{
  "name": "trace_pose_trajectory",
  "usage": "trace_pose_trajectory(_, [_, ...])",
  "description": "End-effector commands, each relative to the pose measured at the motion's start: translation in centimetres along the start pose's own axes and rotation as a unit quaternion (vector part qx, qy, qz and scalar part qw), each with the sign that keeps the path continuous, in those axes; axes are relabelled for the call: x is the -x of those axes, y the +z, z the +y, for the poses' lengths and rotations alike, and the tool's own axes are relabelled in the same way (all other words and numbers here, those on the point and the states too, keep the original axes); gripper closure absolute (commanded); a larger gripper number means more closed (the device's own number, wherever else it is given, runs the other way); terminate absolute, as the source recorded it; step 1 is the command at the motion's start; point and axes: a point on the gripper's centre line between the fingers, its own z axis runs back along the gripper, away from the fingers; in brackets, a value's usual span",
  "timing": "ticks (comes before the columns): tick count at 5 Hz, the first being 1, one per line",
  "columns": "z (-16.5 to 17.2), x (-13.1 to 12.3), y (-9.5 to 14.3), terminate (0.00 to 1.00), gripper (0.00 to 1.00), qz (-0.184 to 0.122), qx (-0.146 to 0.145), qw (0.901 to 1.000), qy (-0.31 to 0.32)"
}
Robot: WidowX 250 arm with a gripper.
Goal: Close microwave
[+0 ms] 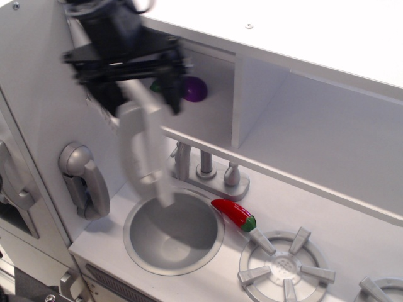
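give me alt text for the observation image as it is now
A blurred black end effector pushes the half-shut white microwave door across a purple eggplant on the shelf. Below sit a grey sink, a red pepper and a grey handset.

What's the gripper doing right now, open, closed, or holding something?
Gripper: open; it is motion-blurred, sitting against the top of the swinging microwave door, with no visible grasp.

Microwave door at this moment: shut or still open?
Still partly open. The microwave door is blurred, angled out over the sink, and the eggplant inside remains visible past the gripper.
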Motion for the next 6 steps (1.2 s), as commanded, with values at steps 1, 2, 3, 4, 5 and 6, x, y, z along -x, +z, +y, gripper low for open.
trace_pose_trajectory(1, [-6.9, 3.0, 2.4, 0.00, 0.00, 0.007, 0.061, 0.9977, -0.026])
trace_pose_trajectory(2, [-7.2, 6.0, 2.6, 0.00, 0.00, 0.017, 0.071, 0.9961, -0.050])
trace_pose_trajectory(3, [-4.4, 7.3, 1.5, 0.00, 0.00, 0.012, 0.035, 0.9967, -0.072])
trace_pose_trajectory(4, [-1.2, 6.0, 0.6, 0.00, 0.00, 0.002, -0.009, 0.9984, -0.056])
trace_pose_trajectory(5, [2.8, 3.1, -0.4, 0.00, 0.00, -0.008, -0.052, 0.9986, 0.000])
trace_pose_trajectory(6, [4.5, 1.3, 0.1, 0.00, 0.00, -0.022, -0.070, 0.9969, 0.029])
